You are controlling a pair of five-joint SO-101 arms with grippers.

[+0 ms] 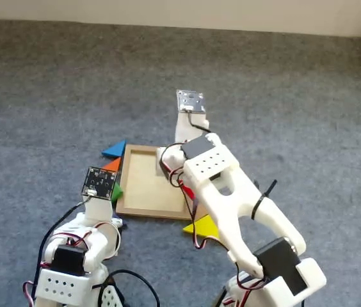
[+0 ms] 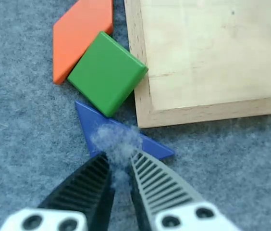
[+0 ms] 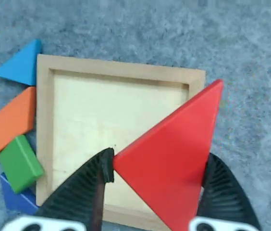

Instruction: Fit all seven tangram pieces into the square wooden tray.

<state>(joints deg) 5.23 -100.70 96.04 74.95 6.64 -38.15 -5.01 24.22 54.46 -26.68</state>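
Note:
The square wooden tray (image 1: pixel 143 206) lies on the carpet with nothing inside it (image 3: pixel 44 144). My right gripper (image 3: pixel 157 163) is shut on a large red triangle (image 3: pixel 174 159), held above the tray's side nearest the right arm. Along the opposite outer side of the tray (image 2: pixel 142 103) lie a light blue triangle (image 3: pixel 20 65), an orange parallelogram (image 2: pixel 80 33), a green square (image 2: pixel 106 74) and a dark blue triangle (image 2: pixel 102 132). My left gripper (image 2: pixel 120 161) hangs just over the dark blue triangle, its fingers close together and gripping nothing. A yellow triangle (image 1: pixel 203 227) lies beside the right arm.
Grey carpet (image 1: pixel 296 109) spreads wide on all sides. The right arm (image 1: pixel 232 198) stretches over the tray's near right corner. The left arm's base (image 1: pixel 72 262) sits at the lower left, with cables by it.

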